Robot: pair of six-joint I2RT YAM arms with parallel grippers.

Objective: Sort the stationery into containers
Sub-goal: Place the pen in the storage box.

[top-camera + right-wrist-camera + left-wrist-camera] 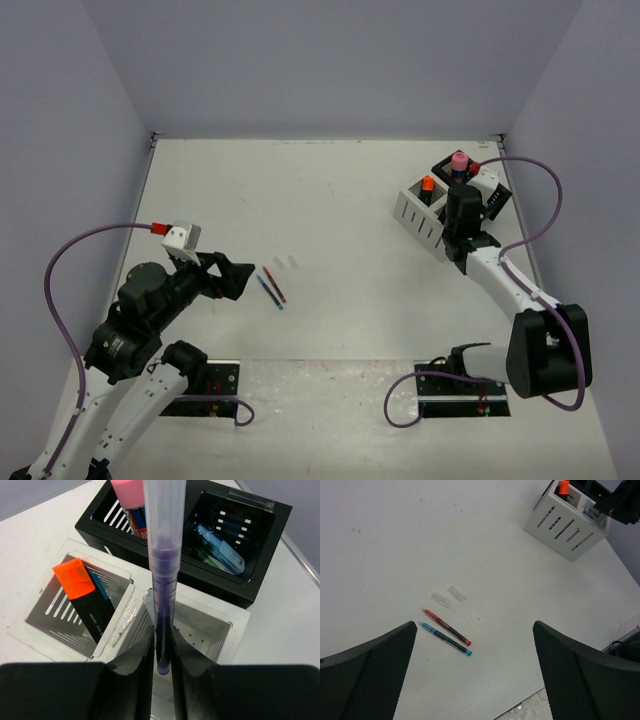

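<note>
Plainly upright, a thin dark-purple pen (164,580) with a clear plastic barrel stands pinched between the black fingers of the right gripper (162,641). Its lower tip shows between them and its top is cut off by the frame edge. It hangs over one compartment of the white slotted plastic box (220,609); whether the tip reaches inside I cannot tell. The neighbouring compartment holds a black highlighter with an orange cap (86,600). Just behind, the black slotted box (225,587) holds a stubby pink cylinder (129,492) and what look like pale blue and green markers (220,550), half in shadow. The right arm reaches forward, wrist tilted only a little downward. Well apart, the left gripper (474,626) hovers with jaws spread wide above a thin red pen (446,626) and a thin blue pen (445,638) lying side by side on the white table (395,540).
</note>
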